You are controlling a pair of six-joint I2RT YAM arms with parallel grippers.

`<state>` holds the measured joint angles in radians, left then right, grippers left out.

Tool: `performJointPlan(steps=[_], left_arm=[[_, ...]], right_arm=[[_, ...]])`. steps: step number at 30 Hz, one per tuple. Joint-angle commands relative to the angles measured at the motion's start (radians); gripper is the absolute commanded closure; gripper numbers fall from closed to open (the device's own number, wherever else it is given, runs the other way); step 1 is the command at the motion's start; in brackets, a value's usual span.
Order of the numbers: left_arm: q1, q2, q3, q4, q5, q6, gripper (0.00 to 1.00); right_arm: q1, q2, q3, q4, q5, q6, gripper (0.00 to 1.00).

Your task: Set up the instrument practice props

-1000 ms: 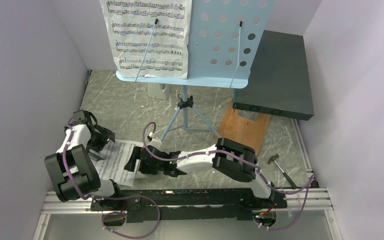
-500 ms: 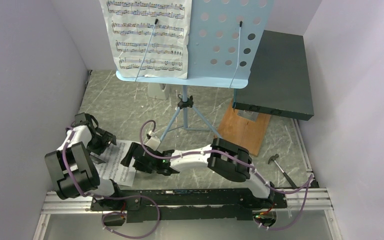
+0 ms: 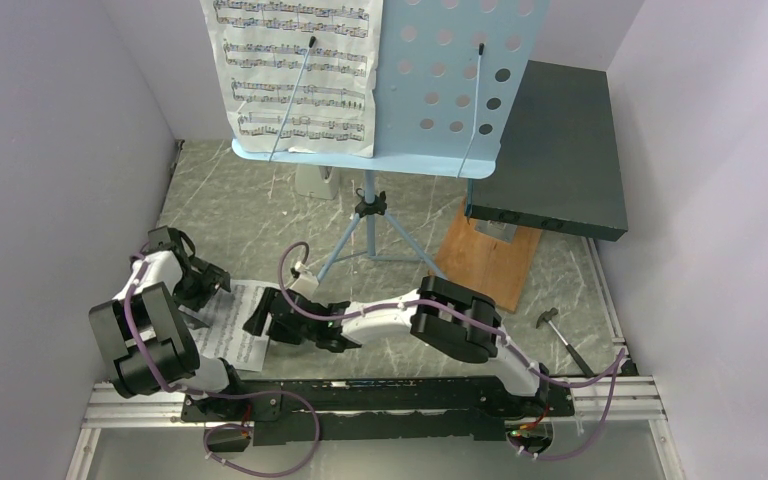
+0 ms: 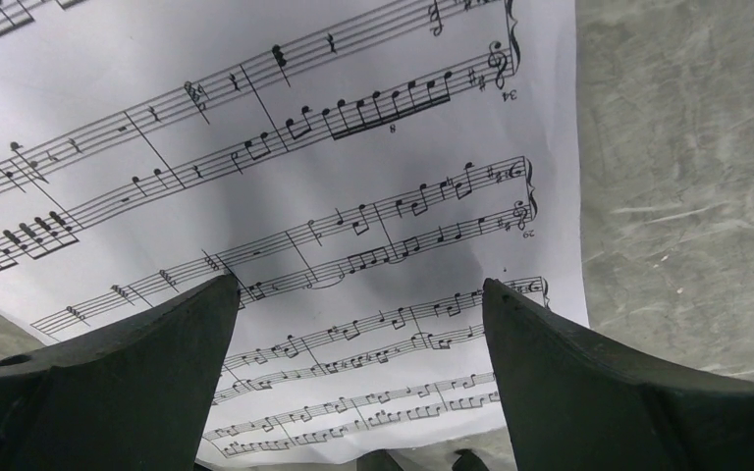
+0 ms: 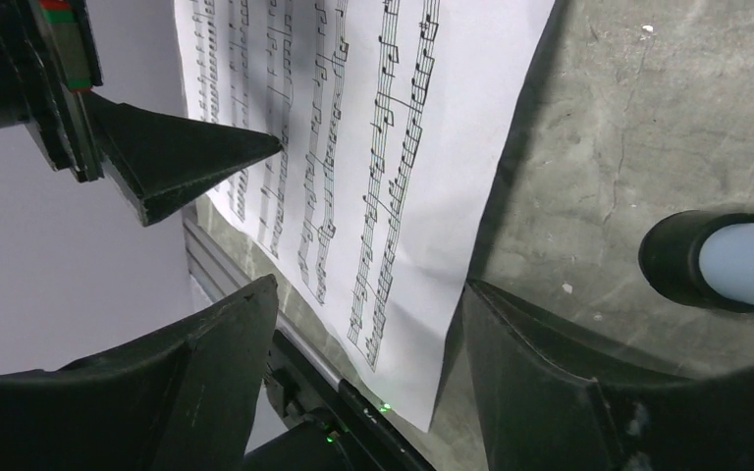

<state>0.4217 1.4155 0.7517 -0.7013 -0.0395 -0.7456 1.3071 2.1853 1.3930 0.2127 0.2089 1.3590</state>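
The light blue music stand (image 3: 440, 90) stands on its tripod at the back, with one white sheet-music page (image 3: 295, 75) on its left half. A small grey-white metronome (image 3: 315, 180) sits behind the stand's pole. A second page (image 3: 228, 325) lies flat on the table at the near left. My left gripper (image 3: 205, 285) is open over that page's far edge; the page (image 4: 285, 147) fills the left wrist view between the gripper's (image 4: 358, 294) fingers. My right gripper (image 3: 260, 320) is open at the page's right edge (image 5: 403, 147), with its (image 5: 368, 289) jaws straddling the near corner.
A big dark box (image 3: 550, 150) on a wooden board (image 3: 490, 260) stands at the back right. A small hammer (image 3: 560, 335) lies at the near right. A black-capped tripod foot (image 5: 717, 260) is just right of my right gripper. Grey walls close both sides.
My right arm has shifted only slightly, and its open gripper has begun to close at the flat page's right edge. My left gripper has shifted slightly over the page.
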Motion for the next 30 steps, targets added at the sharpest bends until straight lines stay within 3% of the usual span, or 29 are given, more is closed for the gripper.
performJointPlan(steps=[1,3,15,26,30], left_arm=[[0.011,-0.026,0.002,-0.006,-0.016,0.009,0.00],[0.010,-0.021,0.001,-0.003,-0.005,0.012,0.01],[0.010,-0.021,0.003,-0.002,0.002,0.021,0.01],[0.011,-0.071,0.000,0.000,-0.025,0.024,0.00],[0.011,-0.069,0.001,-0.001,-0.027,0.026,0.00]], right_arm=[[-0.022,0.016,-0.028,0.060,0.037,-0.122,0.32],[-0.025,0.010,-0.037,0.088,0.045,-0.154,0.40],[-0.067,0.018,-0.098,0.301,-0.058,-0.234,0.68],[-0.078,0.040,-0.089,0.344,-0.091,-0.271,0.67],[-0.084,0.045,-0.088,0.362,-0.109,-0.297,0.78]])
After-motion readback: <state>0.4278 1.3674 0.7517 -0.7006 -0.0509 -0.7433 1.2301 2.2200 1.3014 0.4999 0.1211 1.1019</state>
